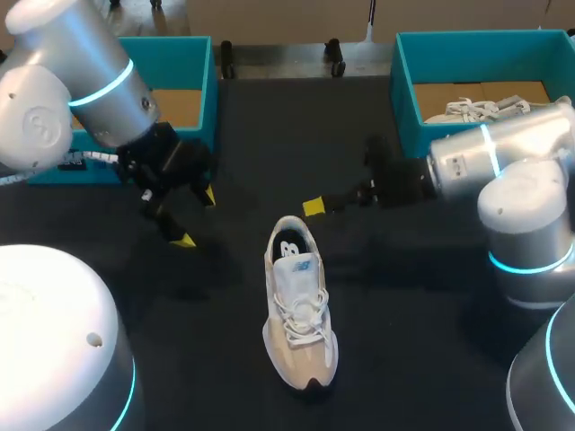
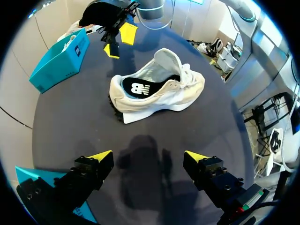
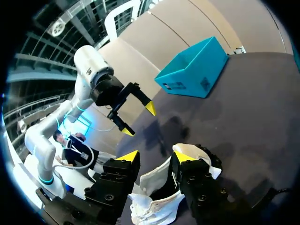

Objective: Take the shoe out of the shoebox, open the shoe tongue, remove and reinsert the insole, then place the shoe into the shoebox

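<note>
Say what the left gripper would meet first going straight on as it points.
The table, just below the open left gripper; the line slopes steeply down and ends well short of the shoe.

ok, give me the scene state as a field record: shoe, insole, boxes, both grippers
shoe: upright on the table, outside both boxes, toe toward the robot
insole: dark, inside the shoe, visible at the opening
left gripper: open, empty, apart from the shoe
right gripper: open, empty, by the shoe's heel
left box: teal, far left
right box: teal, far right, holds another white shoe
</note>
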Available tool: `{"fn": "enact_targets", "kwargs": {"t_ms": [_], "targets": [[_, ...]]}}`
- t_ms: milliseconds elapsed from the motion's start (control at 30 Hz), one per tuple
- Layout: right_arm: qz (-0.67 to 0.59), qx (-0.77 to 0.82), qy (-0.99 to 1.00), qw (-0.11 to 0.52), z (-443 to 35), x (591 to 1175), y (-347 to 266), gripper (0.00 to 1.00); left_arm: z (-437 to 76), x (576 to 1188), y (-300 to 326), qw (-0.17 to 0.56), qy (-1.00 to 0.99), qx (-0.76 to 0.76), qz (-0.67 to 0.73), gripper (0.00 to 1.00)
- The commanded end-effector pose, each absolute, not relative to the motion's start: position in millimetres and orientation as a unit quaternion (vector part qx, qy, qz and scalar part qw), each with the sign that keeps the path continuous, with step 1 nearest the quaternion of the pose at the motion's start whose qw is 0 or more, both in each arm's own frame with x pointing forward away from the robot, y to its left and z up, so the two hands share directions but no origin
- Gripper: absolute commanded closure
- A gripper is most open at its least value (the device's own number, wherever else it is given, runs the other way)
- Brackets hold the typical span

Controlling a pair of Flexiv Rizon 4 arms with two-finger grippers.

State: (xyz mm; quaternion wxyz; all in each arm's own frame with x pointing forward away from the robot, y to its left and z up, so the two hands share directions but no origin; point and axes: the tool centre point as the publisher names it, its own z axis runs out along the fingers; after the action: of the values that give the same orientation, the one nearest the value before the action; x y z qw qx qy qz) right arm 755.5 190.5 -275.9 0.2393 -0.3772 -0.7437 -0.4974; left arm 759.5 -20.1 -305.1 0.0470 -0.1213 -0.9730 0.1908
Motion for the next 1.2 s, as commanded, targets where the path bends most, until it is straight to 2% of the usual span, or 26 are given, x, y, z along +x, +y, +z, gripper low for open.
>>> {"fn": "enact_targets", "kwargs": {"t_ms": [33, 133, 233, 433, 600, 767, 867, 1200], "targets": [[-0.439, -0.378, -0.766, 0.28, -263, 762, 174, 0.56, -297, 762, -8, 0.044, -0.974, -0.12, 0.189, 0.0], [-0.405, -0.401, -0.763, 0.305, -262, 767, 169, 0.55, -294, 764, -1, 0.041, -0.975, -0.122, 0.182, 0.0], [-0.375, -0.425, -0.76, 0.317, -260, 771, 162, 0.58, -290, 765, 5, 0.045, -0.975, -0.13, 0.175, 0.0], [-0.331, -0.466, -0.756, 0.32, -254, 774, 154, 0.58, -283, 769, 17, 0.049, -0.975, -0.142, 0.162, 0.0], [-0.284, -0.513, -0.749, 0.31, -247, 778, 150, 0.62, -277, 774, 25, 0.052, -0.976, -0.141, 0.16, 0.0], [-0.248, -0.549, -0.744, 0.289, -241, 779, 150, 0.75, -273, 778, 31, 0.054, -0.976, -0.145, 0.151, 0.0], [-0.23, -0.568, -0.743, 0.271, -238, 779, 151, 1.0, -270, 780, 35, 0.057, -0.977, -0.149, 0.144, 0.0], [-0.162, -0.619, -0.746, 0.185, -223, 768, 176, 1.0, -257, 798, 54, 0.056, -0.977, -0.149, 0.146, 0.0]]}}
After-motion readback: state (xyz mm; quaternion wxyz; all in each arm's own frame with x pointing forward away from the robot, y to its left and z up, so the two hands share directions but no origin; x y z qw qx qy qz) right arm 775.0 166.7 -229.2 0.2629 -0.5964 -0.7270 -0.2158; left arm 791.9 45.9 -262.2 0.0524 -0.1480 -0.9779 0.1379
